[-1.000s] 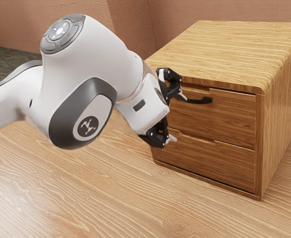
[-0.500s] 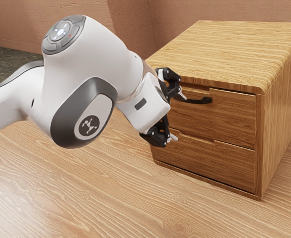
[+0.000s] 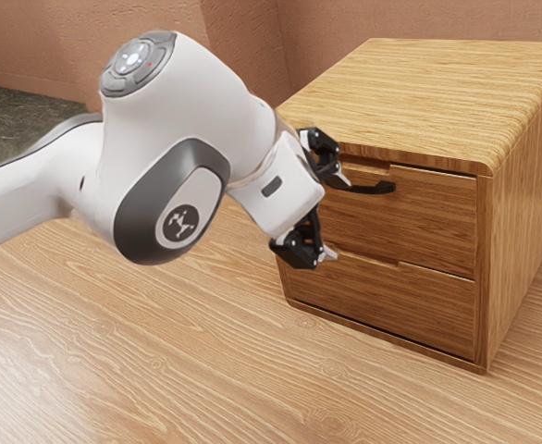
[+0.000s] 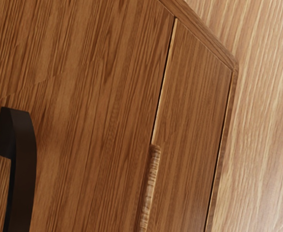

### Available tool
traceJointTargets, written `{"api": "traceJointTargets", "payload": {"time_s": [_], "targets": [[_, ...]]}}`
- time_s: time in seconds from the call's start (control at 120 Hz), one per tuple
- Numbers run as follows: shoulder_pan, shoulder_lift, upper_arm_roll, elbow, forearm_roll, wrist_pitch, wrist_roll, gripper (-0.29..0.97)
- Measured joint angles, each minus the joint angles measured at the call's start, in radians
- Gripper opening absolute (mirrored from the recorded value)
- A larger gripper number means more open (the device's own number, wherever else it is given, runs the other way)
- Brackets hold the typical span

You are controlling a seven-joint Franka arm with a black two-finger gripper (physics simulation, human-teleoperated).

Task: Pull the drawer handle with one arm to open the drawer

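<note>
Light wood table (image 3: 160, 370), reddish wall (image 3: 30, 37) behind, dark floor patch (image 3: 3, 116)

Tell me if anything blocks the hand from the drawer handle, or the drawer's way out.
Nothing visible does. The open hand is right at the end of the black handle, nothing between them, and only the arm itself stands before the drawer.

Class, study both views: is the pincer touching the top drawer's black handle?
Cannot tell. In the exterior view the upper finger of the open pincer overlaps the near end of the handle, so neither contact nor a gap shows plainly.
</note>
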Motion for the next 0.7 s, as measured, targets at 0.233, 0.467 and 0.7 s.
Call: {"api": "traceJointTargets", "payload": {"time_s": [0.233,0.467,0.7], "targets": [[0.000,0.003,-0.007,-0.002,0.007,0.002,-0.014,0.68],[-0.003,0.008,-0.013,0.000,0.033,0.041,-0.013,0.68],[0.001,0.020,-0.015,-0.016,0.074,0.053,0.006,0.70]]}}
